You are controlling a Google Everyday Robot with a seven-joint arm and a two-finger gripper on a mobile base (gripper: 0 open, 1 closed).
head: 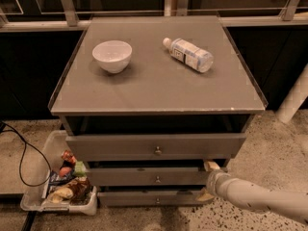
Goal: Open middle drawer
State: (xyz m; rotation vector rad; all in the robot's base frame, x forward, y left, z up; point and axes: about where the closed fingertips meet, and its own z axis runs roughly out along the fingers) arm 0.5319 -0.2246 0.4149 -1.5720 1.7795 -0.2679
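The middle drawer (144,176) is a grey flat front with a small round brass knob (157,179), between a taller, wider drawer front (120,147) above and a slimmer one (134,198) below. It stands a little way out of the cabinet. My gripper (208,180) is at the right end of the middle drawer front, on a white arm (260,198) that comes in from the lower right. It is open, with one tan fingertip (211,165) above the drawer's right end and the other (204,195) below it. I cannot tell whether they touch it.
On the cabinet top (154,90) stand a white bowl (112,56) and a lying plastic bottle (188,54). A clear bin (36,202) of snack packets sits on the floor at the cabinet's lower left, with a black cable (23,153) beside it. A white post (293,100) stands at right.
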